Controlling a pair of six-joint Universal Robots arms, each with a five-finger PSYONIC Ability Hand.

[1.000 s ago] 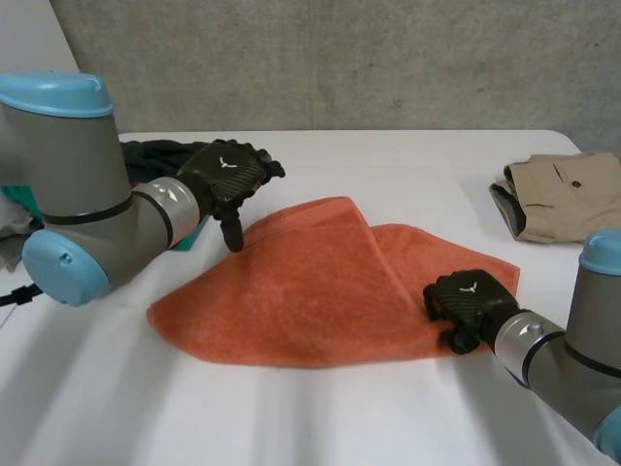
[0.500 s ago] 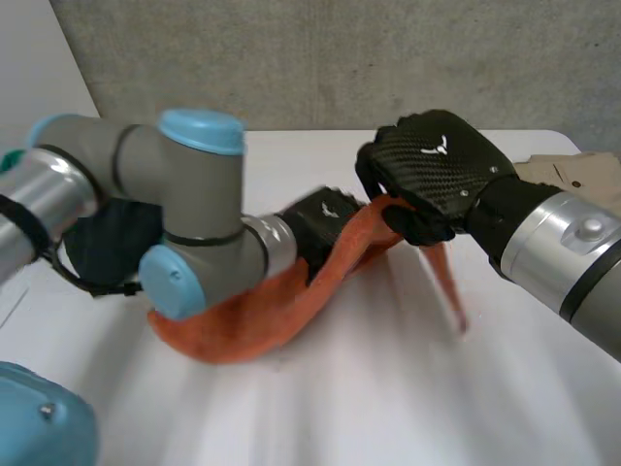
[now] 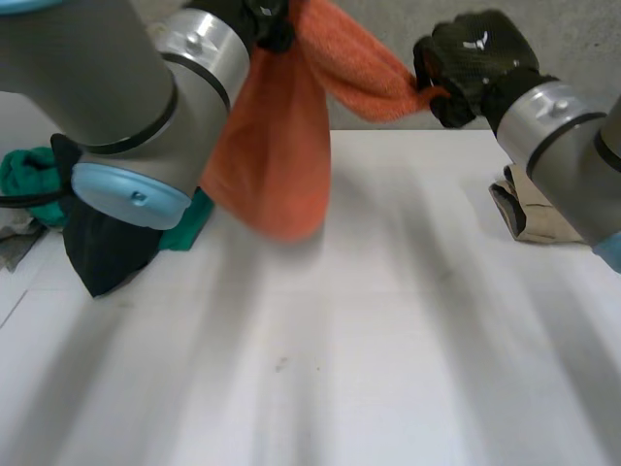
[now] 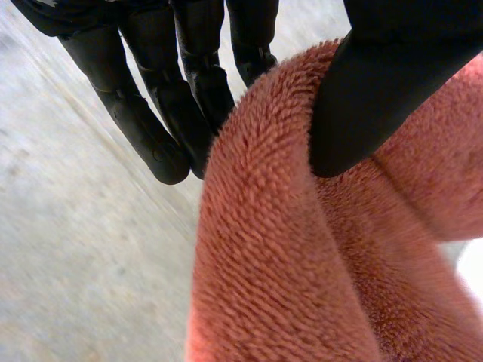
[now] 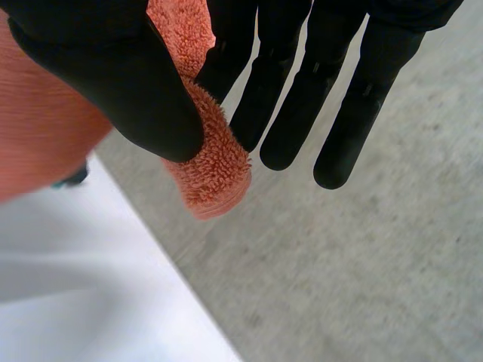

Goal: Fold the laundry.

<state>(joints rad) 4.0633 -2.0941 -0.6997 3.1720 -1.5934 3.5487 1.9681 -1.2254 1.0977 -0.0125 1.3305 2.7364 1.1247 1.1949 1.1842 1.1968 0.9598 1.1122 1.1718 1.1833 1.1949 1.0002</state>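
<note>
Now the fuzzy orange terry towel [image 3: 277, 146] hangs above the far edge of the white table [image 3: 388, 340], left hand [image 4: 377, 90] pinching a bunched edge, right hand [image 5: 113, 83] pinching a corner; draw both apart, level, before lowering

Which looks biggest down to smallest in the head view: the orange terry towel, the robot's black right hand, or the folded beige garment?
Largest: orange terry towel.
Second: right hand, though it is raised nearer the camera.
Smallest showing: folded beige garment, but the right arm hides part of it, so that rank is unsure.
</note>
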